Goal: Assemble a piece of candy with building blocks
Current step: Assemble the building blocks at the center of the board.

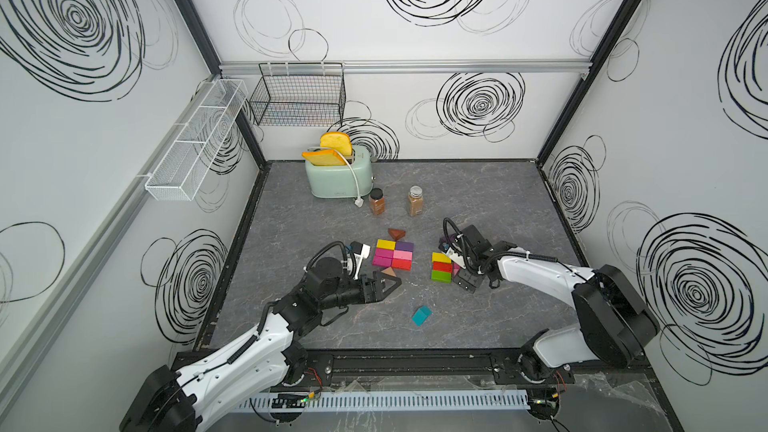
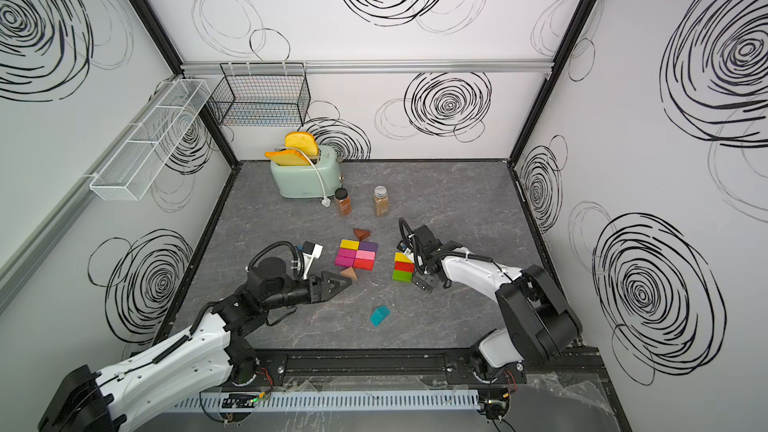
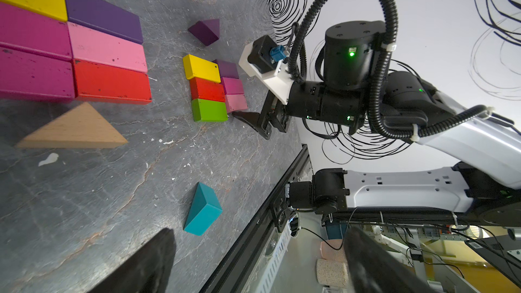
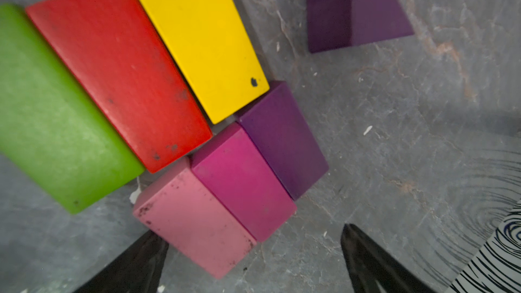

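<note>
Showing two part-built candies among the building blocks (image 2: 357, 254) on the tabletop (image 1: 498, 201). Left: the left gripper (image 1: 388, 283), jaws wide and empty, near a tan wedge (image 1: 389, 272) lying at the near edge of a six-brick slab (image 1: 392, 254); a brown wedge (image 1: 397, 234) lies at the slab's far edge. Centre, nearer: a teal wedge (image 1: 422, 316), well apart. Right: a second six-brick slab (image 1: 441, 268), with a purple wedge (image 3: 205, 31) just beyond it; the right gripper (image 1: 464, 279), wide and empty, is beside its pink brick (image 4: 194, 221). Judged over halfway: the second candy lacks seated end wedges.
</note>
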Robot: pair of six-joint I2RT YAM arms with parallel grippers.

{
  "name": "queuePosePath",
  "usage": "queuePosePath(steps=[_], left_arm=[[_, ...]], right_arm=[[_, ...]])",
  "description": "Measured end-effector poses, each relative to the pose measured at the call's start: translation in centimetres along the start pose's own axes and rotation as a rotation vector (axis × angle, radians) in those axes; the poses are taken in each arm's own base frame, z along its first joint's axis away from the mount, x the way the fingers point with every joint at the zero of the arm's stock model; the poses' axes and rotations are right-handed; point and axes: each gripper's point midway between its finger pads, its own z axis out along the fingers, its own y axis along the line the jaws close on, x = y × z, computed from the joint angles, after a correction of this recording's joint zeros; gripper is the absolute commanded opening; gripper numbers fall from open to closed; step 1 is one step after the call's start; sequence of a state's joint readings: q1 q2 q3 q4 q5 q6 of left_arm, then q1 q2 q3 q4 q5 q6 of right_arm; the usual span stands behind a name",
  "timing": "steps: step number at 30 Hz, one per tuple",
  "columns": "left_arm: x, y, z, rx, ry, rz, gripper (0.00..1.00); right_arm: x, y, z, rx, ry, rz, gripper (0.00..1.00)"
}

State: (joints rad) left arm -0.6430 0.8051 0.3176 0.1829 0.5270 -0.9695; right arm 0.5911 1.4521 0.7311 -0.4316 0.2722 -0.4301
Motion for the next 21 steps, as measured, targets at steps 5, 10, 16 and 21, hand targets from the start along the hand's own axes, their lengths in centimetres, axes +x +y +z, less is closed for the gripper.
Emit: queuePosePath(steps=[5, 10, 16, 21], left_arm=[[0.0, 0.0, 0.0, 0.001, -0.002, 0.001, 0.98], [-0.1, 0.2, 0.2, -0.014, -0.013, 0.002, 0.98], [0.3, 0.4, 2.9, -0.093, -0.057, 0.006, 0.98], [-0.3, 0.1, 6.5, -0.125, -0.171, -0.017, 0.98]], right_arm=[[-0.4, -0.2, -0.8, 0.008, -0.031, 0.012, 0.99], [-2.6, -1.5, -5.3, 0.038, -0.212, 0.09, 0.99], [-5.4, -5.2, -13.3, 0.114, -0.526, 0.353, 0.99], [-5.8, -6.4, -15.7, 0.093, -0.645, 0.554, 0.99]])
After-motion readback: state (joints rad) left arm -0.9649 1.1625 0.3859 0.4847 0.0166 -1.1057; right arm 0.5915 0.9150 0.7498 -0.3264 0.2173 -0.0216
